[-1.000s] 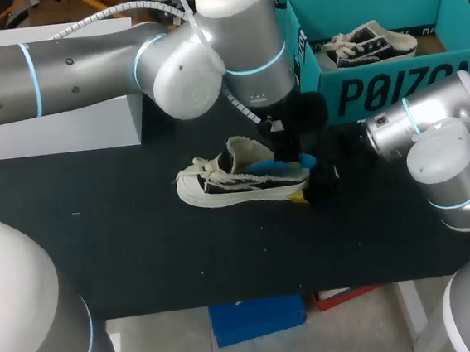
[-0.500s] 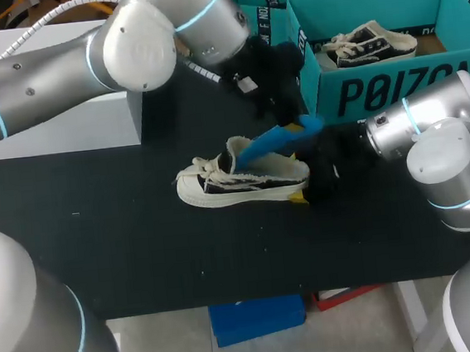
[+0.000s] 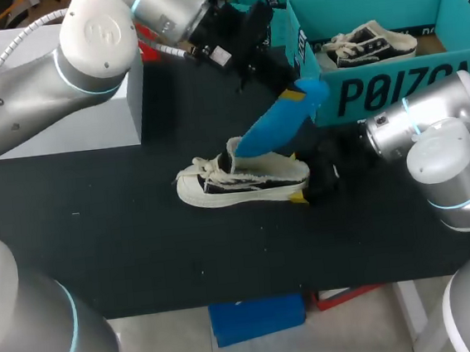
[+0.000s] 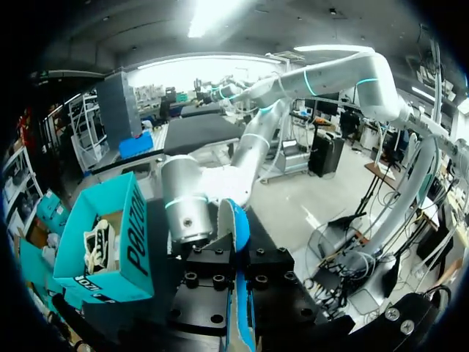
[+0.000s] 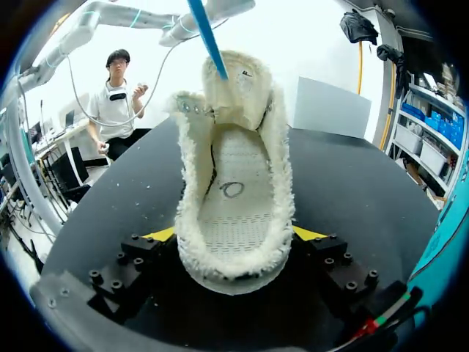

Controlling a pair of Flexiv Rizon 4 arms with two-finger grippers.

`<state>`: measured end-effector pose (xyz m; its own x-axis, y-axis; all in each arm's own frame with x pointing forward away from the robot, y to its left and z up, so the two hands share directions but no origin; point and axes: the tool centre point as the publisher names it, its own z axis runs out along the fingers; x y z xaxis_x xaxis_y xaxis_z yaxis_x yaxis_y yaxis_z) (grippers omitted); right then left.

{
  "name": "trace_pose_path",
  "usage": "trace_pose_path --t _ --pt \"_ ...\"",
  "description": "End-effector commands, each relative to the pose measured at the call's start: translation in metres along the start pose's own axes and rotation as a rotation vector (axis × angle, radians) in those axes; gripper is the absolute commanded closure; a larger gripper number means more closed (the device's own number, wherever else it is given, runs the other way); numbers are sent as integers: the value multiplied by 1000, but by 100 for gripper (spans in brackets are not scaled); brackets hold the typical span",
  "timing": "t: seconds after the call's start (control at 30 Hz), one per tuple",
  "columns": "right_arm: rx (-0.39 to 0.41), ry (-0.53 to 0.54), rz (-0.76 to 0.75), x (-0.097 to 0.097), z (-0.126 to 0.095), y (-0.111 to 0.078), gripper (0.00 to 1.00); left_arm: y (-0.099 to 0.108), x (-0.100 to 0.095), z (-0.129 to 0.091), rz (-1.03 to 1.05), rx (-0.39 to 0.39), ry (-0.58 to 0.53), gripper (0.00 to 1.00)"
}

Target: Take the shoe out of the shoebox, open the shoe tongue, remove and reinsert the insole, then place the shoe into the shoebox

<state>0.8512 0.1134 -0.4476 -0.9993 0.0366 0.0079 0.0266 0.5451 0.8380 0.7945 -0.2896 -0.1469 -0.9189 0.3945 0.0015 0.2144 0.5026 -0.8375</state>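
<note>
Head: left arm enters from 9 o'clock; left gripper (image 3: 286, 88) holds blue insole (image 3: 273, 126) slanted above shoe (image 3: 240, 182) on black table (image 3: 124, 236). Right gripper (image 3: 307, 187) at heel. Shoebox (image 3: 393, 86) at shoe's 1 o'clock.
Left wrist: fingers clamp insole, edge-on.
Right wrist: yellow fingertips (image 5: 163, 234) press both sides of the heel.

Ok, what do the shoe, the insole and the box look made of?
The shoe: cream canvas-like fabric, frayed fuzzy edges, pale rubbery-looking sole. The insole: blue, matte, curved, likely foam. The box: teal, probably cardboard, flat thin walls.
</note>
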Motion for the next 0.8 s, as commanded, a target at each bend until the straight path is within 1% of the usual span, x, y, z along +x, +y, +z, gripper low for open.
trace_pose_path --t 0.03,0.17,0.2,0.8 --pt "2 1 1 -1 2 -3 100 -5 5 -13 4 126 24 100" --pt "2 1 1 -1 2 -3 100 -10 7 -17 -13 231 104 100" --pt "2 1 1 -1 2 -3 100 -10 8 -18 -10 242 127 100" --pt "2 1 1 -1 2 -3 100 -10 8 -18 -10 242 127 100"
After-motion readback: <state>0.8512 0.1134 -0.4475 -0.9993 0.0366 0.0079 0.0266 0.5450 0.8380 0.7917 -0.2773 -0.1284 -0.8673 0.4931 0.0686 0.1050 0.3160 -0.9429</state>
